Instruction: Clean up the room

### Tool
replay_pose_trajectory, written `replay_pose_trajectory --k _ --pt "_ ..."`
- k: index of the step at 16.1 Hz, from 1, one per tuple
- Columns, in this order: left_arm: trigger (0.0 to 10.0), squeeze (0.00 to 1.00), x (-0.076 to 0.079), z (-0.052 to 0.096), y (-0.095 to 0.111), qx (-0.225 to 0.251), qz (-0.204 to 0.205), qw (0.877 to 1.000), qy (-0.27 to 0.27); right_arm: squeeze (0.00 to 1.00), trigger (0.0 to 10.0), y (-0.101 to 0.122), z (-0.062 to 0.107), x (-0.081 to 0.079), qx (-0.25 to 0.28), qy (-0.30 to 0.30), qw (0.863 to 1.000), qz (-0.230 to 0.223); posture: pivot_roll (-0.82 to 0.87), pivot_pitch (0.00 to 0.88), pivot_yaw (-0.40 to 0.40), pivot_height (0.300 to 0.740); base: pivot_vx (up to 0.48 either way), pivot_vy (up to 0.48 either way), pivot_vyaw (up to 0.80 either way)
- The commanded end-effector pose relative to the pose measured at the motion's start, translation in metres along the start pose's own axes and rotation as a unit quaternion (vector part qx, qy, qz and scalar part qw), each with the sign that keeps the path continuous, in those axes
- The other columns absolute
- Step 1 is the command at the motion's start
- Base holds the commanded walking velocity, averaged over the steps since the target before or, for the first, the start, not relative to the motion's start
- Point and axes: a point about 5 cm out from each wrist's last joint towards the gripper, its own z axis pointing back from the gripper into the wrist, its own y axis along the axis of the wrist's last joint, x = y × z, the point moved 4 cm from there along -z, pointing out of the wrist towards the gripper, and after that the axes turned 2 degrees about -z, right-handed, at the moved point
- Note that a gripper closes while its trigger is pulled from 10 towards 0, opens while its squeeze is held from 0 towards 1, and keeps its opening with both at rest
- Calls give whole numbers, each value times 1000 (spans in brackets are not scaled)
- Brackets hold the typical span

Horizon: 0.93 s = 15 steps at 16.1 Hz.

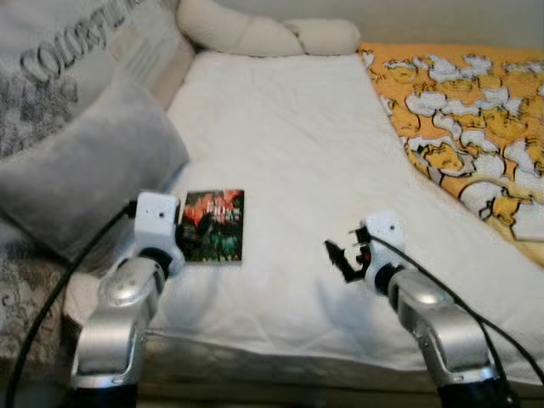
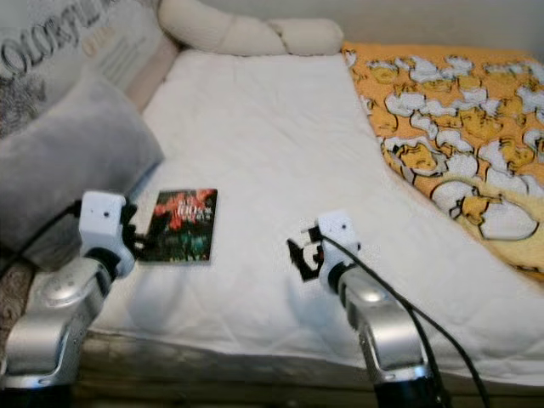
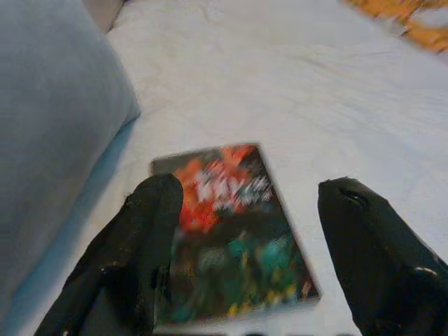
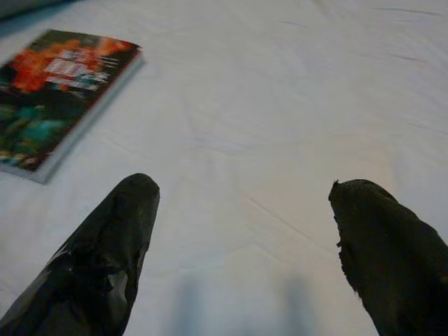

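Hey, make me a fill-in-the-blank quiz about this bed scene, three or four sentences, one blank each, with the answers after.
1. The dark paperback book with the red and green cover lies flat on the ____ quilted mattress cover.
2. The left gripper, fingers open, hovers over the ____.
3. The plain grey pillow lies on the robot's ____ side of the book.
4. The right gripper is ____, above bare sheet.

Answers: white; book; left; open

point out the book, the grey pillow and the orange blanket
book (image 1: pixel 214 225), left eye view, middle of its dark cover
grey pillow (image 1: pixel 85 174), left eye view, centre of its front face
orange blanket (image 2: pixel 450 127), right eye view, patterned top surface
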Motion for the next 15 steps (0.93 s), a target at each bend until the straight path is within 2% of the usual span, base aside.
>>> replay_pose_trajectory --k 1,3,4,5,15 --pt "10000 184 0 0 3 1 -1 1000 4 0 10000 -1 0 3 3 -4 1000 -7 -23 0 12 740 0 -439 0" --pt "10000 282 1 0 5 -2 10 1000 -2 0 10000 -1 1 5 3 -8 1000 -17 -21 0 9 740 0 -426 0" --pt "10000 737 2 0 5 -3 12 1000 -7 514 10000 -3 1 6 -1 -8 1000 -30 -21 0 8 740 0 -409 0" --pt "10000 1000 3 0 6 -5 12 1000 -9 1000 10000 -4 1 8 -4 -12 999 -43 -20 0 5 740 0 -401 0" --pt "10000 1000 2 -1 12 -6 -9 1000 -10 1000 10000 -3 1 12 -2 -18 999 -34 -25 0 4 740 0 -381 0"
